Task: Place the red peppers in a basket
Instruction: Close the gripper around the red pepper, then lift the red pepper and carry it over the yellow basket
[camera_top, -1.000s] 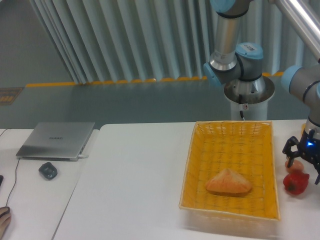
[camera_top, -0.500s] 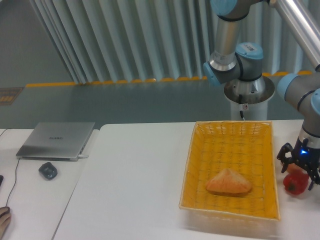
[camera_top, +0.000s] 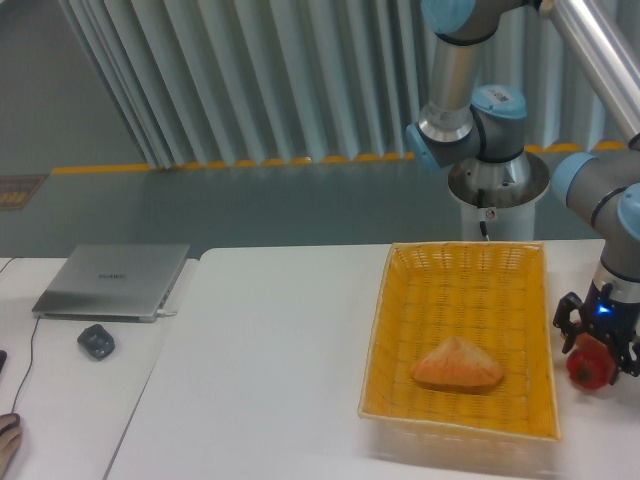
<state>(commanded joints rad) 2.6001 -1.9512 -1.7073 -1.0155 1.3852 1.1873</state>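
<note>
From my feed, far left: closed silver laptop (camera_top: 112, 281) on the white table (camera_top: 270, 370), small dark grey puck-shaped object (camera_top: 96, 341) just in front of it, thin cable running down past it. Centre-right: large rectangular yellow-orange wicker basket (camera_top: 462, 290) with low sides, a tan triangular bread-like piece (camera_top: 457, 365) lying inside toward the near end. Right edge: black two-finger gripper (camera_top: 598, 345), blue light lit, sits low over the small glossy red bell pepper (camera_top: 591, 368), which rests on the table just right of the basket, outside it. Fingers spread, straddling the pepper's top; I can't tell whether they touch it.
</note>
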